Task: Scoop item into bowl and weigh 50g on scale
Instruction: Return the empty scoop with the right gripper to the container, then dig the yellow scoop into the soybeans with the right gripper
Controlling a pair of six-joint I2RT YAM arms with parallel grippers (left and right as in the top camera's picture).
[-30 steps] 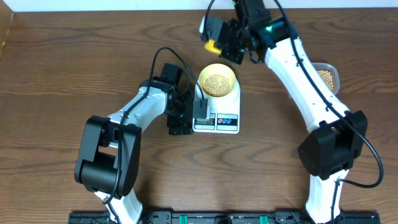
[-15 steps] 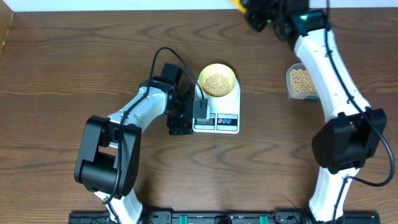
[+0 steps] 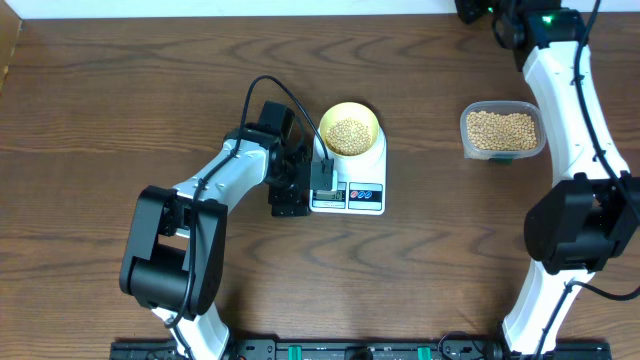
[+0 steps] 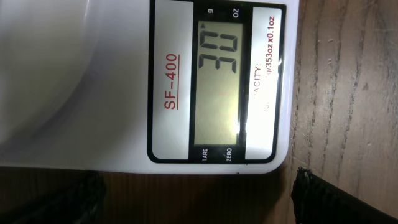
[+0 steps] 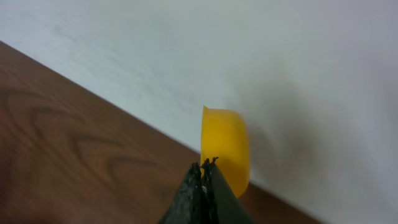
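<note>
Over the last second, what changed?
The right hand, shut on the yellow scoop, swung from beside the bowl away to the far right, uncovering the tub of beans. Bowl, scale and the open left hand stayed put.

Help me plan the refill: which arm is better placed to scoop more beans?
Right. The right gripper holds the yellow scoop, and the bean tub sits nearer it. The left gripper is empty beside the scale, reading 30.

One scale (image 3: 366, 196), one bowl (image 3: 374, 121), one tub (image 3: 465, 136), one scoop (image 5: 225, 146), two arms (image 3: 222, 180); beans (image 3: 348, 133) beyond counting.
</note>
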